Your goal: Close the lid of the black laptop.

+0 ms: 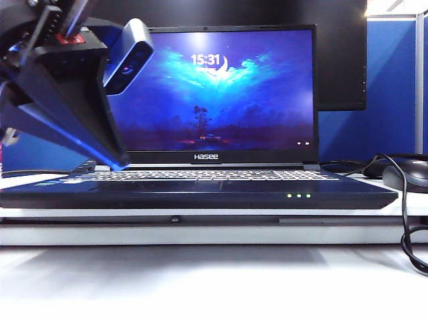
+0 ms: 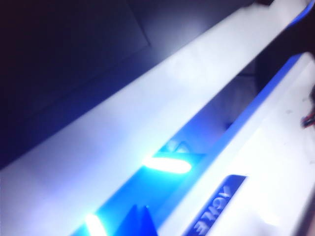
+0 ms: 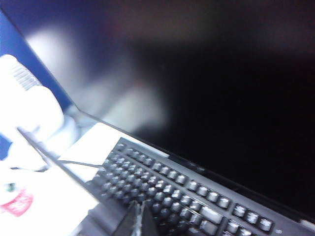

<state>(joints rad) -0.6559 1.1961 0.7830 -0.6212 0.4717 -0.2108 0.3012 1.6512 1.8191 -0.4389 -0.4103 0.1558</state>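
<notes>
Lid (image 1: pixel 221 87) upright (open) — left gripper (image 1: pixel 67 100) near, right gripper (image 3: pixel 138 221) not.

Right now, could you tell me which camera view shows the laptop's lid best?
The exterior view: the lid stands upright and open, screen lit, with the left pincer at its left side. The left wrist view is blurred glare. The right wrist view shows a keyboard and a dark panel; the right pincer looks closed.

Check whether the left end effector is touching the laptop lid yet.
Cannot tell. The exterior view shows the left arm overlapping the lid's left edge, but not whether the left end effector touches it; the left wrist view is blurred glare.
</notes>
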